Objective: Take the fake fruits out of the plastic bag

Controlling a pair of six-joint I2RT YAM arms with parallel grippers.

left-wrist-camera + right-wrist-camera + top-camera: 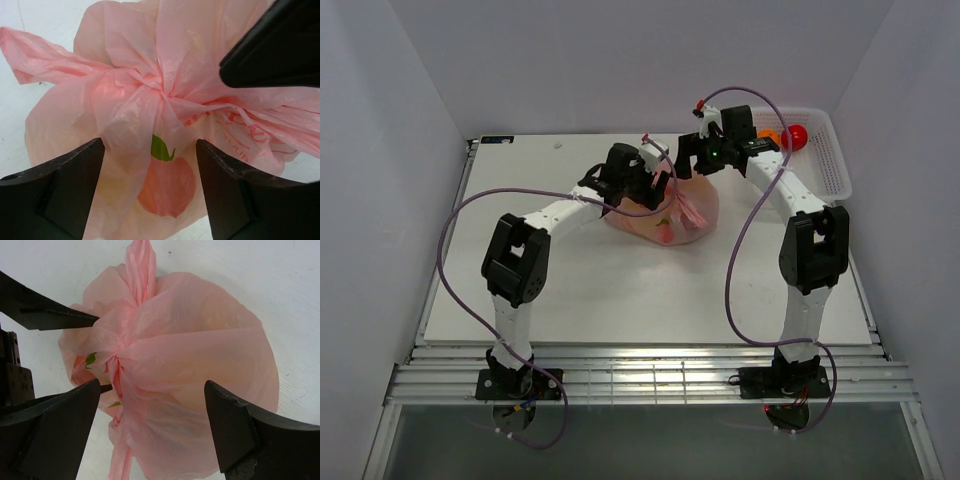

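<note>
The pink plastic bag [668, 216] lies mid-table, its handles tied in a knot [162, 95]. It fills the left wrist view [125, 65] and the right wrist view [200, 350]. My left gripper [658, 180] is open, its jaws either side of the bag just below the knot [150, 150]. My right gripper [688, 160] is open above the bag from the far side [152, 390]. A red round fruit [798, 137] and an orange one [770, 135] lie in the basket. The banana is out of sight.
The white lattice basket [830, 160] stands at the back right corner, behind the right arm. White walls close in the table on three sides. The right gripper's finger [270, 45] crosses the left wrist view's top right.
</note>
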